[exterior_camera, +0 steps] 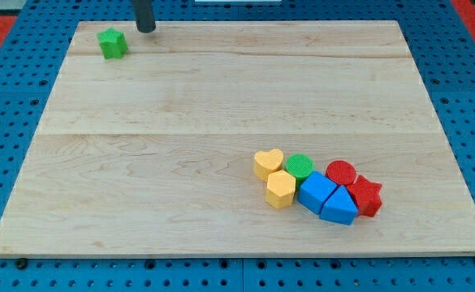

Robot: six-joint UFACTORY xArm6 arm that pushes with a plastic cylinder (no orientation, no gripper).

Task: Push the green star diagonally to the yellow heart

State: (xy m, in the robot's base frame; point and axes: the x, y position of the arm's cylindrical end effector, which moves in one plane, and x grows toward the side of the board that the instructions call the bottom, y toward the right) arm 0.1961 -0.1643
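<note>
While tip (145,29) sits upper left, just right of green star (113,43), no grasp possible. Yellow heart (268,163) far lower right. Risk: off-centre contact spins star off diagonal into cluster.

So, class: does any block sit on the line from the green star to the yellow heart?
No. The green star is at the view's top left, the yellow heart at the near edge of the cluster, with only bare board between. My tip is just right of the star.

free: board centre between green star (113,43) and yellow heart (268,163) | obstacles: green cylinder (300,167), yellow hexagon (281,190) touching heart
</note>
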